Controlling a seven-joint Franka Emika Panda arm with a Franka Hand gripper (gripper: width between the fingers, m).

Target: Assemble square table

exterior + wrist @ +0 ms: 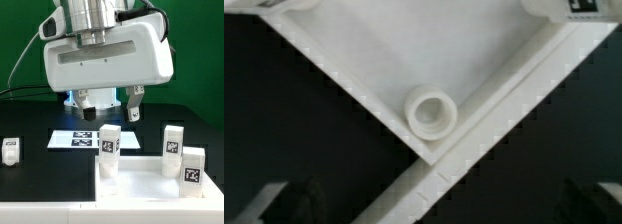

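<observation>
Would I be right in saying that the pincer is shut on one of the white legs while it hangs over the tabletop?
Not quite: the pincer is open and holds nothing. The exterior view shows its fingers spread and empty above the tabletop, with the legs standing apart from it. The rest holds: it does hang over the tabletop.

Marker board (pixel 82 140) on black table (pixel 30 190)

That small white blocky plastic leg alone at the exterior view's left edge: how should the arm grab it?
Probably from straight above, closing on the white blocky leg across its flat opposite sides, near the middle. Its faces look flat and parallel, and it sits apart from everything else, so both sides seem free.
</observation>
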